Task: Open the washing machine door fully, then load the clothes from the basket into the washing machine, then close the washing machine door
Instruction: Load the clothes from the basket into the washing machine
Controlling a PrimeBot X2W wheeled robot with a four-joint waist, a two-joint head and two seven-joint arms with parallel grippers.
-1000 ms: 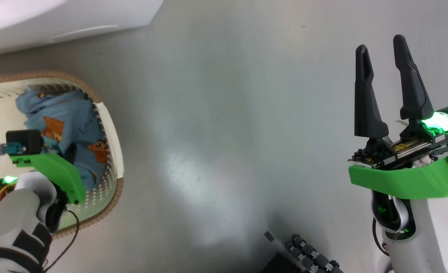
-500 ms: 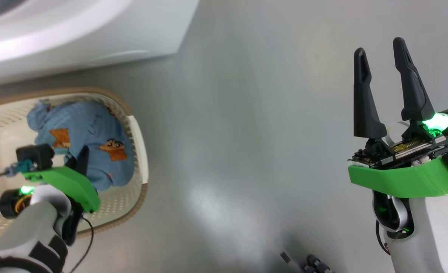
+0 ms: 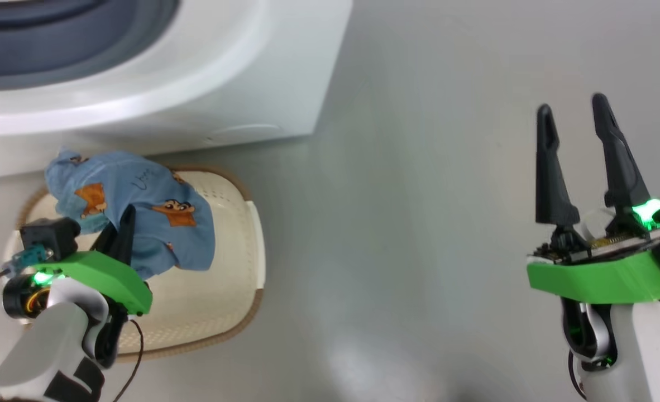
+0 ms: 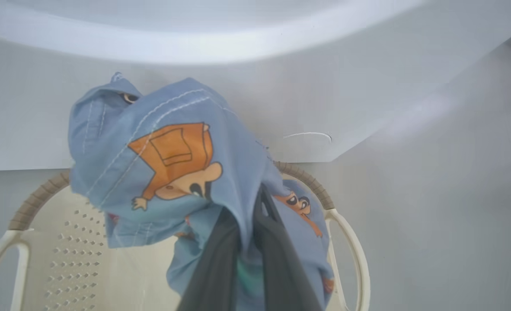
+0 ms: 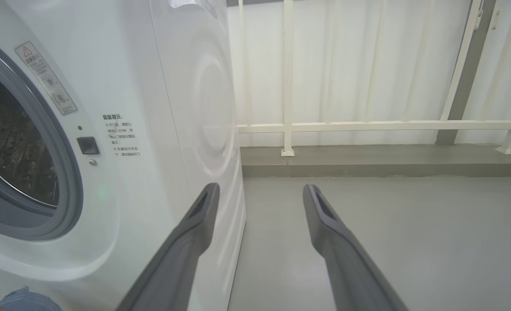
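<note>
My left gripper (image 3: 126, 215) is shut on the clothes (image 3: 140, 206), a light blue garment with orange cartoon figures, and holds it up over the cream basket (image 3: 213, 301). In the left wrist view the fingers (image 4: 221, 259) pinch the clothes (image 4: 169, 155) above the basket's brown rim (image 4: 35, 198). The washing machine (image 3: 224, 84) stands just beyond the basket; its drum opening (image 5: 17, 142) is uncovered in the right wrist view. The washing machine door is out of view. My right gripper (image 3: 571, 106) hangs open and empty over the floor at the right.
Grey floor (image 3: 397, 223) stretches between the basket and my right arm. A white railing (image 5: 368, 126) with a low kerb runs behind the washing machine's right side. The machine's front corner (image 3: 330, 72) juts toward the middle.
My left gripper has risen with the clothes, from inside the basket to above its rim. The head camera has moved, bringing the washing machine into view. The right gripper stays open.
</note>
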